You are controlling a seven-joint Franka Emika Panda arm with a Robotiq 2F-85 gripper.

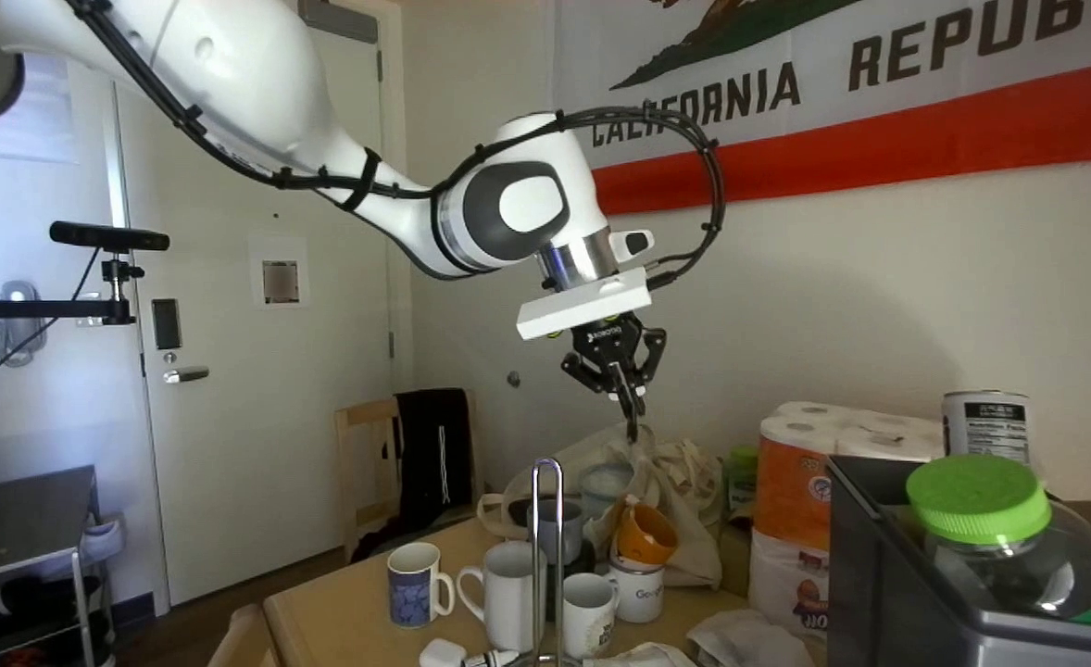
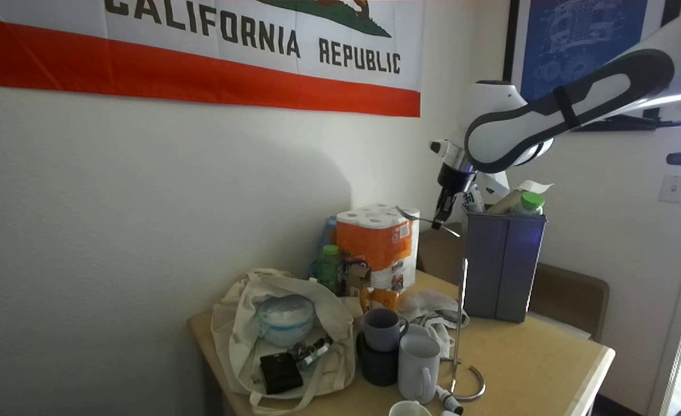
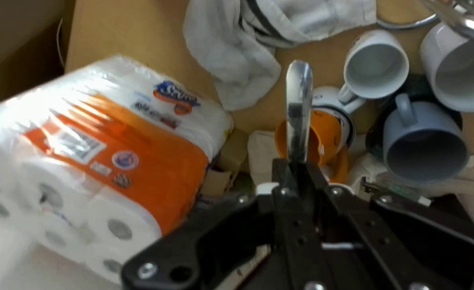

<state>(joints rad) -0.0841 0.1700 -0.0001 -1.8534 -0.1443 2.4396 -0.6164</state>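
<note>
A slim silver metal utensil, seemingly a fork, is clamped in the jaws, in the air near the orange-and-white plastic-wrapped paper-roll pack, so carrying seems in hand, with a firm, steady grip probably called for next.

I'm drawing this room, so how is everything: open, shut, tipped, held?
Metal utensil: gripped, in mid-air
Tool: shut on it
Orange mug: tilted
Gray mug: upright
Tall white mug: upright
Tote bag: open
Green-topped jar: capped
Paper rolls: wrapped
Cloth: crumpled
Door: shut
</note>
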